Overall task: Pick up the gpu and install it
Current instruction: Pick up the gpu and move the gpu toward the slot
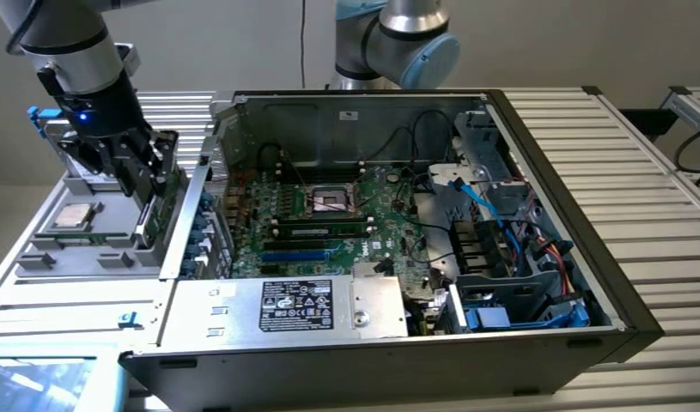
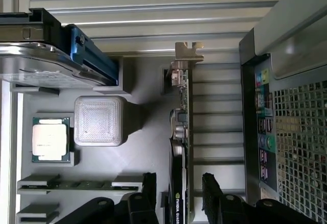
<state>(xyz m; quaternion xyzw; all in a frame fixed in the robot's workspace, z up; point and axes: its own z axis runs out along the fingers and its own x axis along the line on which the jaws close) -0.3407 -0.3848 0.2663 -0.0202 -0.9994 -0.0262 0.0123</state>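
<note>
The gpu (image 2: 181, 127) stands on its edge in a grey parts tray (image 2: 143, 152), its silver end bracket (image 2: 188, 55) at the far end. My gripper (image 2: 180, 196) is open and straddles the card. One black finger (image 2: 149, 191) is on each side, with a gap to the card on both sides. In the exterior view the gripper (image 1: 143, 176) hangs over the tray at the exterior view's left, just above the upright gpu (image 1: 155, 219). The open computer case (image 1: 556, 172) with its green motherboard (image 1: 326, 215) lies beside the tray, towards the exterior view's right.
In the tray sit a processor chip (image 2: 50, 139), a square grey block (image 2: 99, 121), a memory stick (image 2: 76, 184) and a silver hard drive (image 2: 36, 63). The case's rear panel (image 2: 301, 147) is close beside the card. A second robot arm (image 1: 390, 43) stands behind the case.
</note>
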